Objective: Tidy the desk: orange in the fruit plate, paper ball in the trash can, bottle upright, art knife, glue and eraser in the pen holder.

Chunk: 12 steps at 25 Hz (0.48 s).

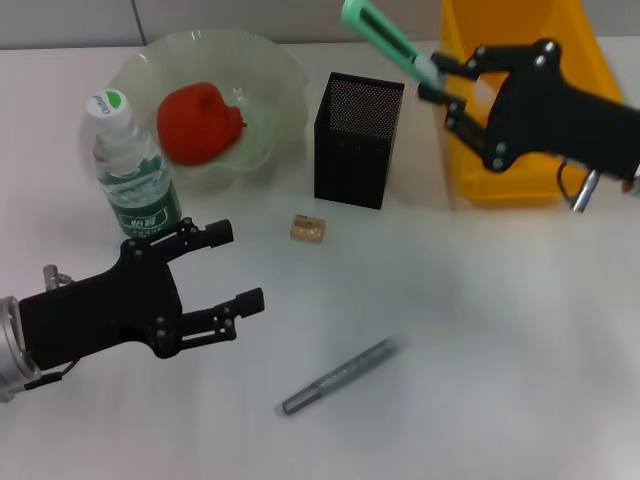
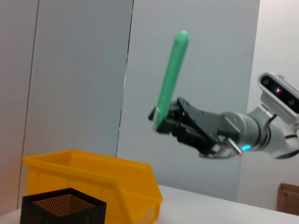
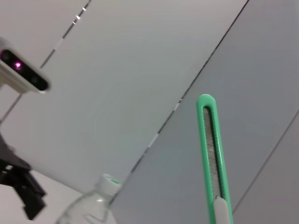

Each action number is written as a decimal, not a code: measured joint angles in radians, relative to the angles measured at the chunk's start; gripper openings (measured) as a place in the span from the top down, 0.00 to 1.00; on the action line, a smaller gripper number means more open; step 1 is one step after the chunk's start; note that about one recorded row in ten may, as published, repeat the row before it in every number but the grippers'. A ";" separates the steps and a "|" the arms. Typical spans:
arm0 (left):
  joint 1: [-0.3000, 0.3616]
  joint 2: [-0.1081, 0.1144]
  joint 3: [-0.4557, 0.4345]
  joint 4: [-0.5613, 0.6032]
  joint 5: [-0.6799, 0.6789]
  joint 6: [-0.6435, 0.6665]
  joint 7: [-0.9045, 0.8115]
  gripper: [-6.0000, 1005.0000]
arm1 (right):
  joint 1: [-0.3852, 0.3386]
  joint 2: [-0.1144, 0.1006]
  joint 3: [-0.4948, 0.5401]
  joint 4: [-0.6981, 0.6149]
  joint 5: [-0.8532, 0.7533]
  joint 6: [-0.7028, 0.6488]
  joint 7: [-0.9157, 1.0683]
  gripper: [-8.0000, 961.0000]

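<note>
The right gripper (image 1: pixel 432 78), raised above the worktop (image 1: pixel 480 330) near its far edge, clamps its fingers on one end of a green plastic art knife (image 1: pixel 385 40); the rest of the knife juts up and away from the fingers, tilted over the gap between the black mesh pen holder (image 1: pixel 358 140) and the yellow plastic bin (image 1: pixel 520 100). The pen holder stands upright just beside the bin, toward the far edge. On the left side, the left gripper (image 1: pixel 228 268) hovers low over the worktop with its fingers spread apart and holding nothing, just in front of the upright clear water bottle with a green label (image 1: pixel 132 165). Behind the bottle, a pale green scalloped glass fruit plate (image 1: pixel 270 70) holds an orange-red fruit (image 1: pixel 200 122). A small tan eraser (image 1: pixel 308 229) lies in front of the pen holder, and a grey metallic glue stick (image 1: pixel 340 377) lies on its side nearer the front edge, apart from both grippers.
</note>
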 joint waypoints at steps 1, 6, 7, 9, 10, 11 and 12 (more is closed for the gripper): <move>0.000 0.000 0.000 0.000 0.000 -0.002 0.003 0.16 | 0.002 -0.001 0.012 -0.009 0.000 0.000 0.000 0.80; 0.008 -0.002 -0.001 -0.004 0.000 -0.008 0.064 0.16 | 0.012 -0.002 0.043 -0.068 -0.005 0.043 -0.062 0.80; 0.008 -0.002 -0.001 -0.006 0.000 -0.010 0.075 0.16 | 0.014 -0.002 0.038 -0.076 -0.007 0.067 -0.079 0.80; 0.005 -0.003 -0.001 -0.012 0.000 -0.018 0.086 0.16 | 0.018 -0.002 0.032 -0.080 -0.010 0.108 -0.121 0.80; 0.001 -0.003 -0.001 -0.018 -0.001 -0.022 0.090 0.16 | 0.020 -0.002 0.030 -0.079 -0.010 0.124 -0.153 0.80; -0.006 -0.002 -0.001 -0.027 -0.001 -0.027 0.093 0.16 | 0.020 -0.002 0.029 -0.077 -0.010 0.134 -0.180 0.80; -0.011 -0.002 -0.001 -0.031 -0.001 -0.030 0.095 0.16 | 0.021 -0.002 0.029 -0.077 -0.010 0.140 -0.199 0.80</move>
